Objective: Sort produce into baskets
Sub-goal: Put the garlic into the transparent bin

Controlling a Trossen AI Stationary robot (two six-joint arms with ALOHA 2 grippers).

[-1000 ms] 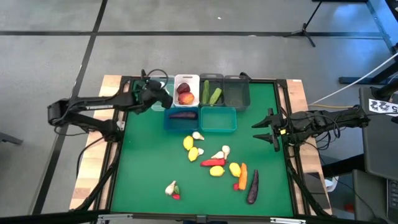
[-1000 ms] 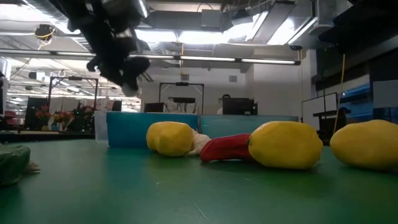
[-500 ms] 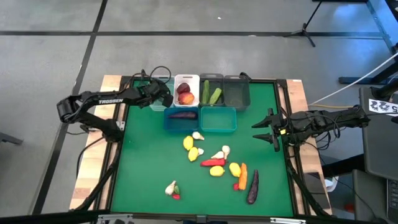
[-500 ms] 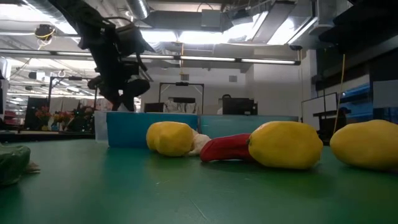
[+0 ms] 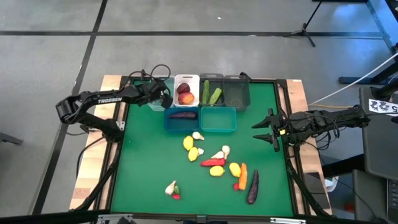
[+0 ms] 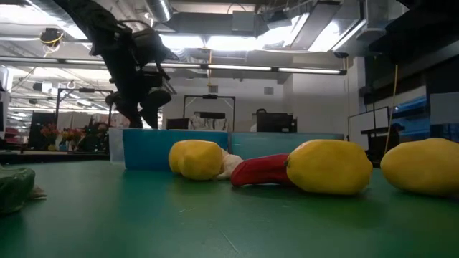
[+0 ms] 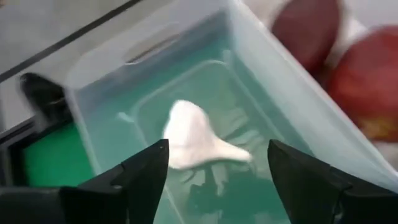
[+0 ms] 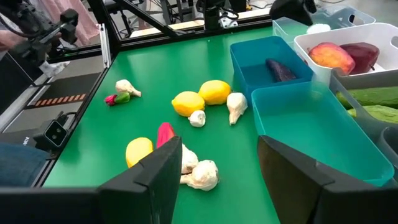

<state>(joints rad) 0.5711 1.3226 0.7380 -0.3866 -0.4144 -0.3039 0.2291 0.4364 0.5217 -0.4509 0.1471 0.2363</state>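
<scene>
Garlic lies loose in the clear bin under the left gripper, whose jaws stand apart, released. It looks light, hard and slick (pinch the bulb, not the stem). The right gripper waits open by the table's edge.

Two dark jointed arms, white lettering, black cables

I see one white garlic lying in the clear bin (far left of the row).
</scene>
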